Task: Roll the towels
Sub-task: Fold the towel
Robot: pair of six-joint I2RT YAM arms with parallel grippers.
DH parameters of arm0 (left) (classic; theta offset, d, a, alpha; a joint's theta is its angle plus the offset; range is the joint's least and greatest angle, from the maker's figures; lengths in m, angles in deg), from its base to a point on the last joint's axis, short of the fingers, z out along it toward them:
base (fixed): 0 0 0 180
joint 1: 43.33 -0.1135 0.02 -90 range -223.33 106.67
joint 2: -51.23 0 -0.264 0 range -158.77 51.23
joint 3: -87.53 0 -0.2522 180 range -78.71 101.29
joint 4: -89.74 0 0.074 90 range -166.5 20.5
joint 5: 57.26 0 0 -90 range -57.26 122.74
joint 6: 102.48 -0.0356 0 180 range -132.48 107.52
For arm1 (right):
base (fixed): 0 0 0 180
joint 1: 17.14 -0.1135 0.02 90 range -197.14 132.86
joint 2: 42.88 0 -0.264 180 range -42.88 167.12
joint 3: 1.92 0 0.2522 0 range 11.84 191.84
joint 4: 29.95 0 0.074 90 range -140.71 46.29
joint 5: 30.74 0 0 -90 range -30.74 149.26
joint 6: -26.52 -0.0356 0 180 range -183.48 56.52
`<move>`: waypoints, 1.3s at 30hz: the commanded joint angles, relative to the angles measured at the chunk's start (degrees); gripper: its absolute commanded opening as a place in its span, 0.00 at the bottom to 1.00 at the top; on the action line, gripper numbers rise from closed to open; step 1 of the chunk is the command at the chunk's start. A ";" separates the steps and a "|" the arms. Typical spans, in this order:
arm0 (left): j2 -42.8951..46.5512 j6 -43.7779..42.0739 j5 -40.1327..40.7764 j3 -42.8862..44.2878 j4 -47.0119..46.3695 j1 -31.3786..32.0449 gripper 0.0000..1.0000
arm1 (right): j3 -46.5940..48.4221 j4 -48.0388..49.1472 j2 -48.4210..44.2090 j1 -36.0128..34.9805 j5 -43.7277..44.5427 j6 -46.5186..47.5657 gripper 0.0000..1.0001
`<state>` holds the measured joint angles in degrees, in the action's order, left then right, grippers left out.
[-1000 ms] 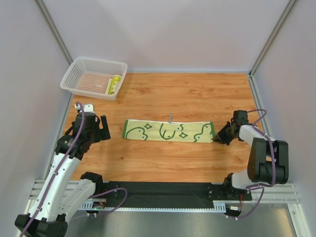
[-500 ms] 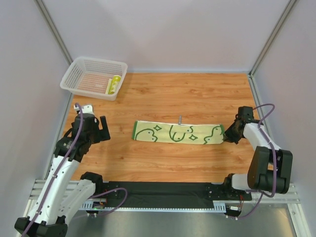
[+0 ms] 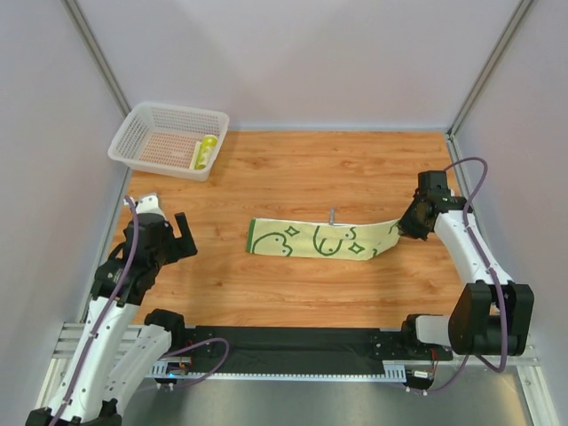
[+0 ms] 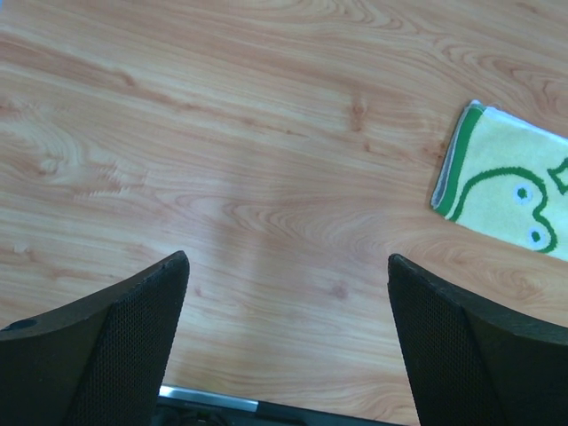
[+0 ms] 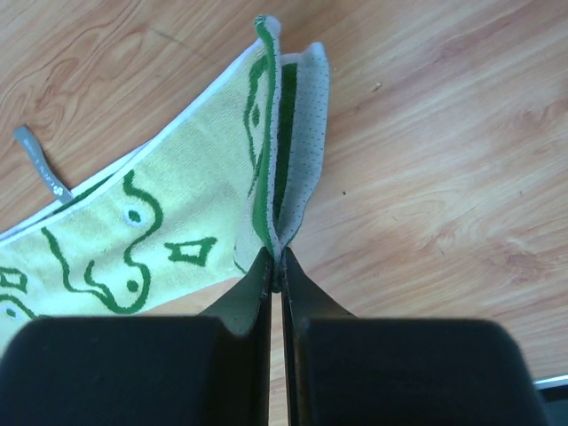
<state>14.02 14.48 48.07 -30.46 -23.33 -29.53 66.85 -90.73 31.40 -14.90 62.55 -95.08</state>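
Note:
A cream towel with green swirl patterns [image 3: 315, 240] lies stretched out flat in the middle of the wooden table. My right gripper [image 3: 406, 227] is shut on its right end and lifts that end off the table; the wrist view shows the folded edge [image 5: 282, 151] pinched between the fingers. The towel's left end shows in the left wrist view [image 4: 501, 191]. My left gripper [image 3: 182, 232] is open and empty, left of the towel and apart from it. A yellow-green cylinder [image 3: 206, 151] lies in the basket.
A white mesh basket [image 3: 169, 138] stands at the far left corner of the table. White walls close the table on three sides. A black rail [image 3: 293, 342] runs along the near edge.
My right gripper has pulled the towel to the right and raised its right end. My left arm has hardly moved.

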 commanded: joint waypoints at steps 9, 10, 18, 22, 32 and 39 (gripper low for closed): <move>3.11 0.81 2.07 -0.96 -1.05 0.17 0.99 | 14.95 -5.27 5.25 -20.67 3.04 -3.38 0.00; 2.76 0.81 2.16 -0.88 -0.96 0.17 0.99 | 15.83 -5.36 6.13 -21.92 3.39 -3.73 0.00; 3.02 0.99 2.51 -0.88 -0.96 0.17 0.98 | 25.05 -5.88 14.66 -33.42 5.85 -6.11 0.00; 3.11 0.99 2.68 -0.88 -0.87 0.17 0.98 | 29.10 -6.15 19.48 -37.21 6.38 -7.07 0.00; 3.11 1.16 2.86 -0.88 -0.78 0.17 0.98 | 38.32 -6.68 28.19 -44.34 6.82 -8.39 0.00; 2.76 1.16 2.95 -0.88 -0.79 0.17 0.98 | 43.34 -6.59 34.08 -48.29 6.29 -8.92 0.00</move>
<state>16.86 15.18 50.04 -31.43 -23.55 -29.49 106.45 -97.77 63.67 -61.68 67.93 -102.75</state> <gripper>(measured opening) 0.982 0.016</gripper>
